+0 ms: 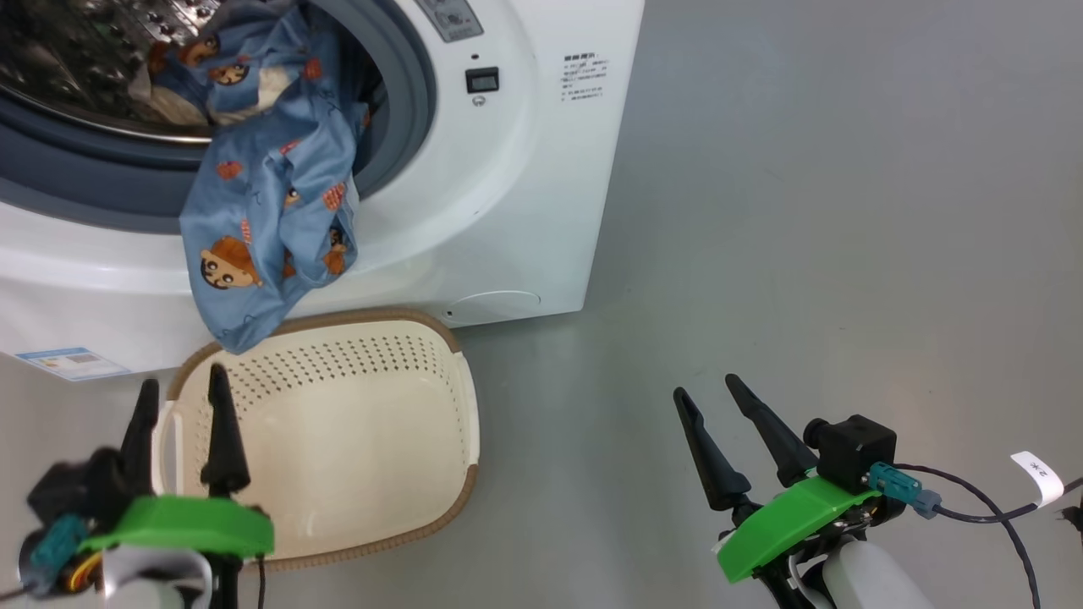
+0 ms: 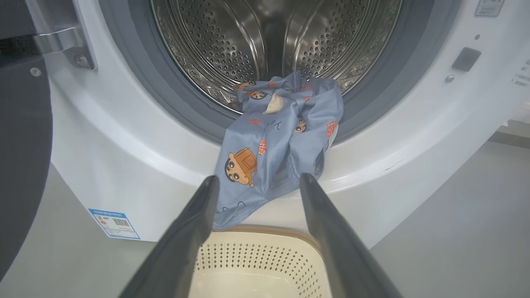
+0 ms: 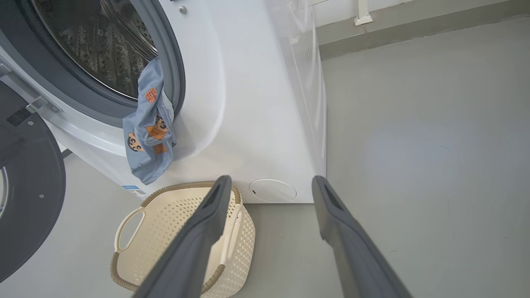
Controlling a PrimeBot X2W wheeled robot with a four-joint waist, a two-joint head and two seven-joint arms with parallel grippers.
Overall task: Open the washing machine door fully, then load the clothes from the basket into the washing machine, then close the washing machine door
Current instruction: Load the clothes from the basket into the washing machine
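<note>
The white washing machine (image 1: 508,169) stands with its black door (image 3: 25,198) swung wide to the left. Blue clothes (image 1: 271,211) with cartoon prints lie half in the steel drum (image 2: 273,37) and hang over the grey gasket down the front, the lowest fold just above the cream basket (image 1: 372,499), whose inside shows bare. My left gripper (image 1: 184,397) is open over the basket's left side, short of the hanging clothes (image 2: 265,157). My right gripper (image 1: 707,396) is open above the floor, right of the basket (image 3: 136,256).
Grey floor (image 1: 846,254) spreads to the right of the machine. A blue label sticker (image 1: 72,362) sits low on the machine's front. A dark cable with a white tag (image 1: 1039,475) trails from my right wrist. A wall skirting (image 3: 414,25) runs behind the machine.
</note>
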